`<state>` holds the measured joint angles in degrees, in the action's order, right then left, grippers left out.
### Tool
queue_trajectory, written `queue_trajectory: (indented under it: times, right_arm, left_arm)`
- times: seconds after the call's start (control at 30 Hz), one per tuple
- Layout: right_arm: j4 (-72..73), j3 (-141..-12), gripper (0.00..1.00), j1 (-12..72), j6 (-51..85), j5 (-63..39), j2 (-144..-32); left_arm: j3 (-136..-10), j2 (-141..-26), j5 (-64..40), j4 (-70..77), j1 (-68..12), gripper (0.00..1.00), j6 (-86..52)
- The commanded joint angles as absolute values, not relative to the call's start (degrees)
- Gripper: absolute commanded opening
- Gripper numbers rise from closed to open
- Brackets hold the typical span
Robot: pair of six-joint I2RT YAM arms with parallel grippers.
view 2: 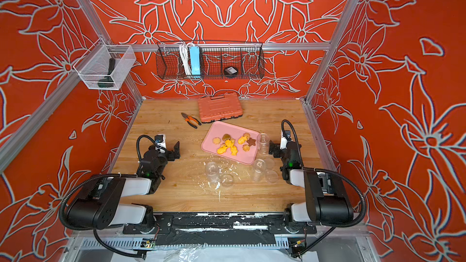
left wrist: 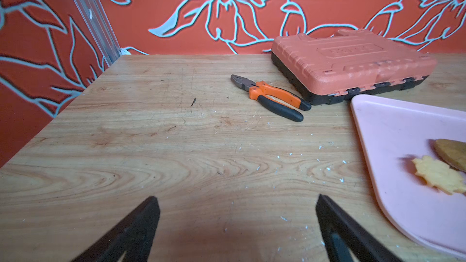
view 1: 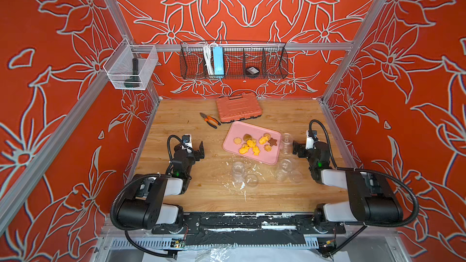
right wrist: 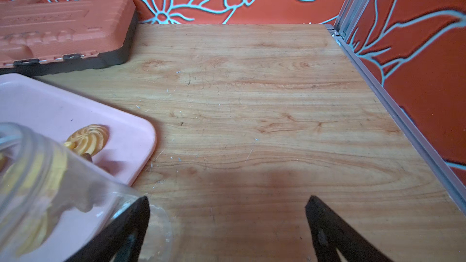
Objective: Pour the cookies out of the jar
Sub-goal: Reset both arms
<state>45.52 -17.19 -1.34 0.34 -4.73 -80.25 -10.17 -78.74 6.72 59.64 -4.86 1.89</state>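
— Where are the cookies found?
— They are spread over the pink tray, right of the table's middle. None is seen on the wood.

— And the jar?
— It is stood just off the tray's right edge, seemingly upright, close beside the right gripper. It looks empty in both top views. The yellow seen through it in the right wrist view is judged to be cookies lying behind it.

— Is it gripped?
— No. The fingers are spread wide and only bare wood is seen between them. The jar is placed outside that gap, next to one finger; contact cannot be told. Such a spot suits a jar emptied over that edge, with the tray left unblocked.

— The left gripper?
— It is opened wide too, with nothing in it. It is parked low over bare wood left of the tray, well apart from the cookies, likely so that nothing is knocked.

— What else is noted?
— Two more clear jars are stood nearer than the tray, each with a lid beside it. Pliers and a tool case are left at the far side, unneeded.

— So the pouring?
— It is judged done.
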Motion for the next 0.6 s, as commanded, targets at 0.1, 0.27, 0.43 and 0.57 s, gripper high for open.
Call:
queue_trajectory:
  times: [0.1,0.27,0.43,0.57]
  right_arm:
    - [45.4,-18.5,0.98,-1.0,-0.6,-3.5,-80.6]
    - [45.3,-18.6,0.98,-0.8,-0.7,-3.5,-80.8]
    - [44.8,-18.9,0.98,-0.4,-1.1,-3.4,-81.0]
    - [44.6,-19.0,0.98,-0.4,-1.1,-3.4,-81.0]
  left_arm:
    - [-11.1,-79.3,6.3,61.4,-4.5,0.98,1.7]
    - [-11.1,-79.3,6.2,61.3,-4.4,0.98,1.7]
    - [-11.1,-79.2,6.2,61.3,-4.4,0.98,1.7]
    - [-11.1,-79.3,6.2,61.3,-4.4,0.98,1.6]
